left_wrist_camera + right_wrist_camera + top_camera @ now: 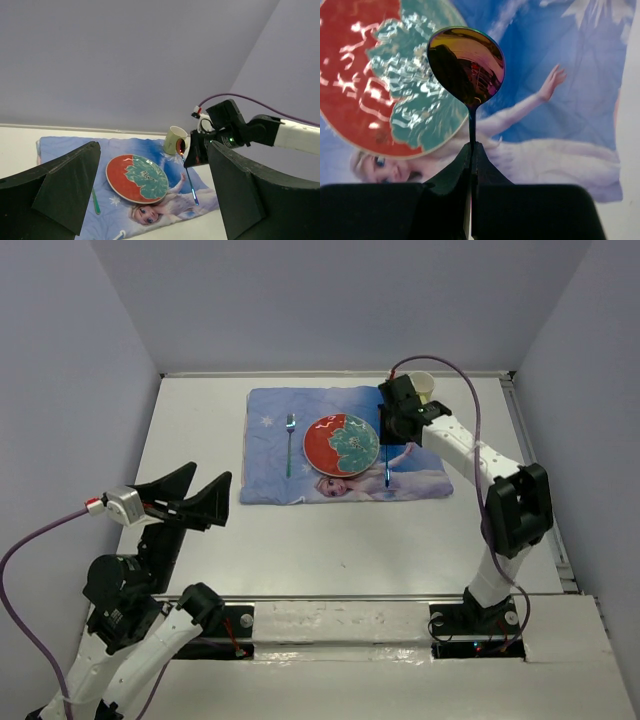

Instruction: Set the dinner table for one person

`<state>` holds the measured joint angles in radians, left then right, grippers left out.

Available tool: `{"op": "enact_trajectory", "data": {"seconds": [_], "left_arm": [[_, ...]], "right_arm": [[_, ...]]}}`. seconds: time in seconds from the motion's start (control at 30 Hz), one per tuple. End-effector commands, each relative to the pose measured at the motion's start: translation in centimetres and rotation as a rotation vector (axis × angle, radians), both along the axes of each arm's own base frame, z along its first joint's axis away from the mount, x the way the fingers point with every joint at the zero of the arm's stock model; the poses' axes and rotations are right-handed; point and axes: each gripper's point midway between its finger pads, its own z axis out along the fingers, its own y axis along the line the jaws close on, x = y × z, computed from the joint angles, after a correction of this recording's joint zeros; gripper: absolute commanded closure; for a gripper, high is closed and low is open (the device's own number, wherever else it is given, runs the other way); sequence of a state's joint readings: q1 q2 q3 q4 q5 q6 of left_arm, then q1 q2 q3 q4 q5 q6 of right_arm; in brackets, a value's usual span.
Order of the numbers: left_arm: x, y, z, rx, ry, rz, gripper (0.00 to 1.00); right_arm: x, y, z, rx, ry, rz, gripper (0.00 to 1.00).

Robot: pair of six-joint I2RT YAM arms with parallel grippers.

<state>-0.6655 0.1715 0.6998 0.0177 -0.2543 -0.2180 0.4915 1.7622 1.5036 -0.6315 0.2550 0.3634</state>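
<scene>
I see three plain walls of pale grey-violet standing around the white table [350,540]: the back wall [340,300], the left wall [60,390] and the right wall [590,360]. The light is soft and even, with only weak shadows.

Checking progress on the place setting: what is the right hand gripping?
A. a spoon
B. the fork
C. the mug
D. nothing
A: the right hand is shut on the spoon beside the right edge of the plate, while the fork lies on the plate's other side.
</scene>
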Motion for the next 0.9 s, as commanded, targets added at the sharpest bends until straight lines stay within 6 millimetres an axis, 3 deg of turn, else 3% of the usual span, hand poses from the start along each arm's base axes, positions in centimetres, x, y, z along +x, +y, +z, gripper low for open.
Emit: {"op": "enact_trajectory", "data": {"seconds": [0.0,0.03,0.1,0.13,0.3,0.53,0.87], "left_arm": [[0.7,0.1,0.5,0.002,-0.006,0.030,0.01],[0.7,0.1,0.4,0.000,-0.003,0.032,0.01],[0.9,0.1,0.3,0.000,0.001,0.036,0.01],[1.1,0.1,0.1,0.005,0.007,0.041,0.01],[2.1,-0.6,-0.7,0.037,0.042,0.046,0.01],[2.8,-1.1,-1.3,0.057,0.067,0.048,0.01],[3.3,-1.1,-1.7,0.071,0.080,0.059,0.01]], "right_arm": [[4.7,-1.3,0.8,-0.031,-0.052,0.022,1.00],[5.6,-2.1,-0.4,-0.039,-0.031,0.006,1.00],[7.0,-2.5,-0.2,-0.027,-0.038,0.006,1.00],[7.8,-3.4,-1.2,-0.029,-0.018,-0.010,1.00],[9.5,-4.1,-2.5,0.004,0.008,0.003,1.00],[11.2,-5.5,-5.7,0.013,0.051,-0.019,1.00],[12.4,-5.8,-9.0,0.014,0.077,-0.054,1.00]]}}
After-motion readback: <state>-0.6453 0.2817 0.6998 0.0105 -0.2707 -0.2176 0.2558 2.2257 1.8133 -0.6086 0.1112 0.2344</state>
